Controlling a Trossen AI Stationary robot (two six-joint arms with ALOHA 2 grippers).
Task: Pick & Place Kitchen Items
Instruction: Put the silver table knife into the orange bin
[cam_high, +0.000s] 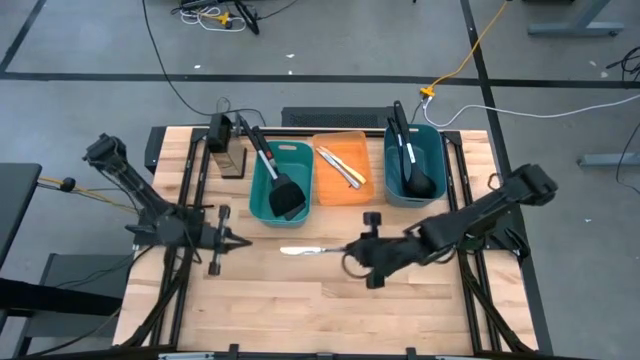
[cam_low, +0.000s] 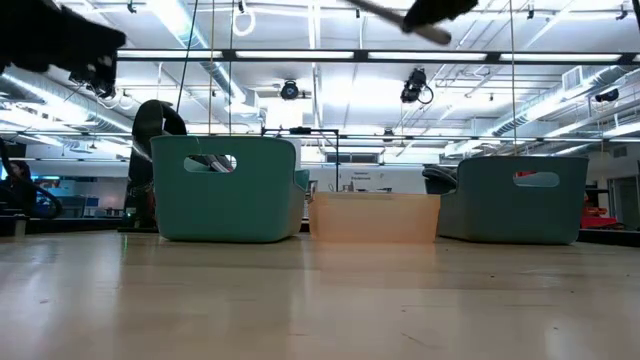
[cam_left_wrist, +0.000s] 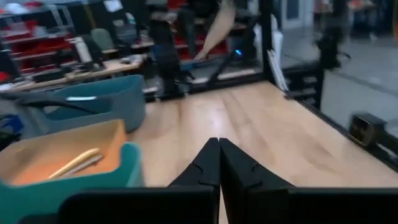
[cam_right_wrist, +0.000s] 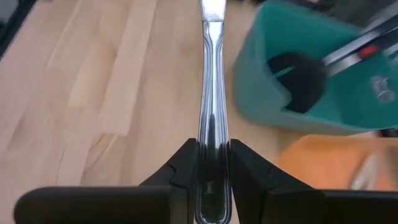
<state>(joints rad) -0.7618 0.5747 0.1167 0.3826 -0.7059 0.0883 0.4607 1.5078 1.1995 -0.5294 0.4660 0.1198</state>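
Silver knife (cam_right_wrist: 211, 93) sat clamped by its handle between the fingers of the right gripper (cam_high: 352, 250), blade pointing away from the gripper toward the left side of the tabletop (cam_high: 300, 310) and held above the wood near its middle, just in front of the three bins. Left gripper (cam_high: 240, 241) hovered near the left edge with its fingers (cam_left_wrist: 208, 168) pressed together on nothing. Along the far edge stood a row of bins: the left teal bin (cam_high: 282, 182) held a black spatula (cam_high: 275, 175) leaning out over its far rim; the orange bin (cam_high: 342, 166) in the middle held two pale-handled knives (cam_high: 340, 165) lying diagonally; the right teal bin (cam_high: 415, 165) held black ladles (cam_high: 415, 170). A small dark box (cam_high: 227, 147) stood just beside the left teal bin, at the far-left corner.
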